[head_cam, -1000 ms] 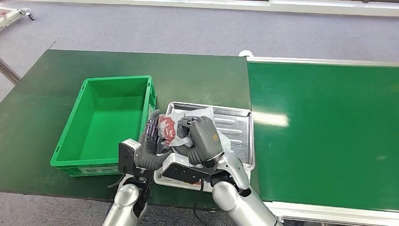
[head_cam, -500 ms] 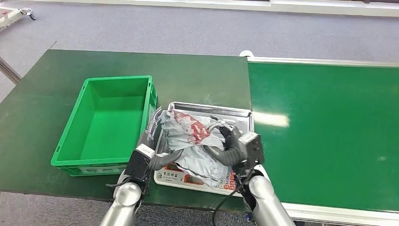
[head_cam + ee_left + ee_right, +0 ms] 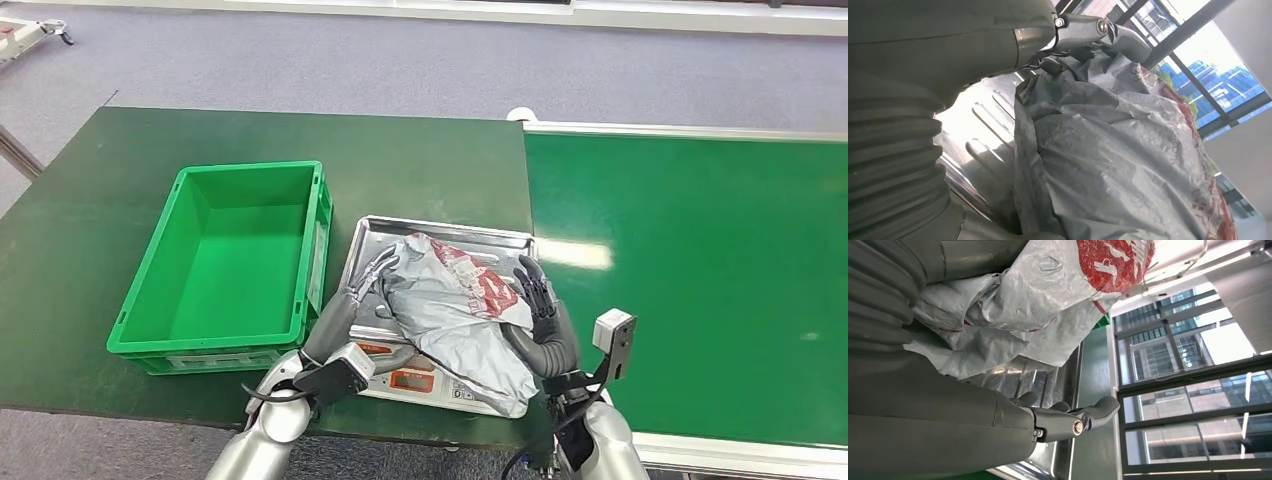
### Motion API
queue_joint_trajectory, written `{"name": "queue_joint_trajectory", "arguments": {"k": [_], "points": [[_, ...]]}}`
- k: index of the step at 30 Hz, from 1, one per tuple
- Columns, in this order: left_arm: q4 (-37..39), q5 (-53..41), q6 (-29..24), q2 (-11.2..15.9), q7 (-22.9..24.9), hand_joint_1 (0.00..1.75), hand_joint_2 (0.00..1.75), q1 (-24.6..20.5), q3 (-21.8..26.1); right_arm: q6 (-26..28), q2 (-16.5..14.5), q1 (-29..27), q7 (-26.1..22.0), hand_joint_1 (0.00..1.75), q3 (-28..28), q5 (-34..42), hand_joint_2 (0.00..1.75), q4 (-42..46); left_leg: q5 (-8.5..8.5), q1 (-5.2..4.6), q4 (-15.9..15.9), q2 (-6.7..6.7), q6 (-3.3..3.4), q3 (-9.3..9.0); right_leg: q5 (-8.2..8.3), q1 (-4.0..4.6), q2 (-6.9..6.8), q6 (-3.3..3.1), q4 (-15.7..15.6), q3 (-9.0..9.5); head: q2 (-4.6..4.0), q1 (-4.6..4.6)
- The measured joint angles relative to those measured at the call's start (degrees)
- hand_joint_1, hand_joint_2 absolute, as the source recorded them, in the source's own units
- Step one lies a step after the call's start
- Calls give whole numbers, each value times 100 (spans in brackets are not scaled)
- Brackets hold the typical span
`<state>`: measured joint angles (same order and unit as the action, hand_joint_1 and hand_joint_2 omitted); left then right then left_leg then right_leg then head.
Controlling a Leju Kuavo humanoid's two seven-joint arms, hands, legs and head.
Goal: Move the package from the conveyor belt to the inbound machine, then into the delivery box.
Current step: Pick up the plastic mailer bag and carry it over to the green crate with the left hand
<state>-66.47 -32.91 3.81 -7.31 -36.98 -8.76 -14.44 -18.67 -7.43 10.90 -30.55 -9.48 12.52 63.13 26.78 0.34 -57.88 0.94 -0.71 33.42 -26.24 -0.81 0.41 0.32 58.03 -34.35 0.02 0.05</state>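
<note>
The package (image 3: 450,310), a crumpled grey plastic bag with red print, is held up between my hands above the steel tray (image 3: 490,243) of the inbound machine, a scale with a button panel (image 3: 412,381). My left hand (image 3: 355,300) is at the bag's left side, fingers spread, tips touching its edge. On the bag's right side my right hand (image 3: 545,315) stands with its fingers apart and upright. In the left wrist view the bag (image 3: 1113,150) stands up above the tray between my fingers and thumb. The right wrist view has the bag (image 3: 1038,290) against my open hand (image 3: 948,410).
The green delivery box (image 3: 250,168) stands on the dark green table (image 3: 80,230), just left of the scale. The bright green conveyor belt (image 3: 700,280) runs along the right. Grey floor lies beyond the table.
Both hands were clasped around the bunched package a second ago. They have spread apart to its two sides, and the package is held opened out above the tray.
</note>
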Motion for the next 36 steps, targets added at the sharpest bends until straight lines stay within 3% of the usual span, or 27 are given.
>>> {"name": "queue_joint_trajectory", "arguments": {"k": [13,17,20,26,33,36], "points": [[195,-288,135,135,-68,0,175,-121,-200,-85,24,49,-14,0,115,5,175,-126,0,0,0,-7,1,-17,0,0,1,0,0,15,0,1],[832,-1132,461,359,-251,0,175,-595,-754,-408,38,88,-32,0,234,13,175,-179,-5,0,0,-4,3,-18,4,0,-1,2,0,21,0,0],[1502,-1145,452,520,-303,0,175,-1084,-1428,-497,43,96,50,0,354,10,175,-191,-11,-1,0,-1,4,-18,9,-1,-2,3,0,23,0,0],[2459,-914,-637,580,-301,0,175,-1915,-2799,-519,49,-26,178,0,602,52,175,-103,-15,-5,-2,9,7,-18,12,-4,-9,6,0,27,0,-1],[2987,-1377,-2129,29,407,0,175,-2292,-3137,-545,3,-352,342,0,814,153,175,294,-10,-13,-4,13,11,-9,11,-12,-11,7,0,16,0,1],[3195,-1410,-2474,-182,574,0,175,-2355,-3140,-539,-12,-408,358,0,853,153,175,392,-10,-14,-3,10,11,-6,11,-13,-11,7,0,13,0,1]]}}
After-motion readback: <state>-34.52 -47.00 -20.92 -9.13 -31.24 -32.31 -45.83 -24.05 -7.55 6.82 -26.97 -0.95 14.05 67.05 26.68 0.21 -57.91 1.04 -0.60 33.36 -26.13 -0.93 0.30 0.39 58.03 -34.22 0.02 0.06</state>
